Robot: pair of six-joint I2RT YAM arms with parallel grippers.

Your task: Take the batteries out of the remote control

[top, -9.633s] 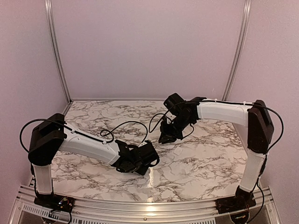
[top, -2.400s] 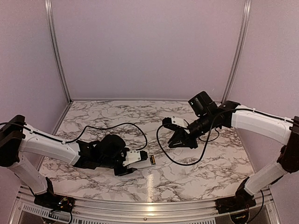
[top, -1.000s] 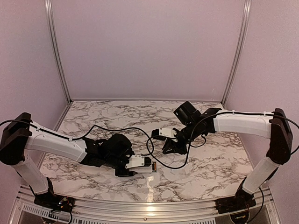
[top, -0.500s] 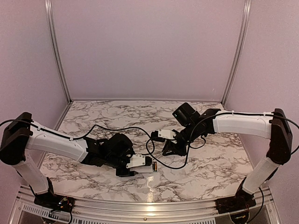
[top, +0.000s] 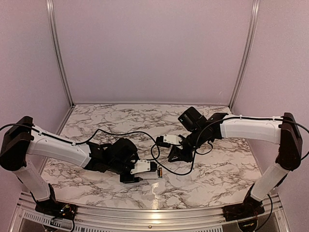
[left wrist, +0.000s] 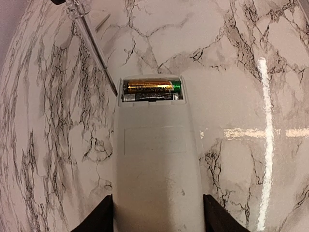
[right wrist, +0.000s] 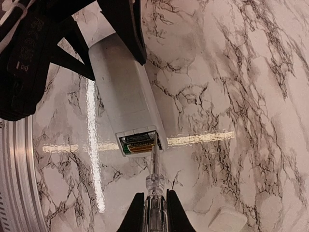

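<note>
Two batteries [left wrist: 149,87] seated side by side in open compartment at far end of remote control [left wrist: 155,164], ctr of left wrist view. Left pincer [left wrist: 158,220] clamped on its sides. Right pincer [right wrist: 153,215] closed on screwdriver [right wrist: 154,188], tip at compartment edge. White cover piece [right wrist: 227,220] on tabletop [right wrist: 251,96], lower right of right wrist view.

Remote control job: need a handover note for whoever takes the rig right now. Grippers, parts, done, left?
Hands: left gripper is shut on the remote control, with the open compartment facing up. The right gripper is shut on a screwdriver, its tip at the compartment's edge.
Parts: both batteries are seated in the compartment. The cover lies on the table.
Done: cover off.
Left: lever out both batteries, probably with the screwdriver.
</note>
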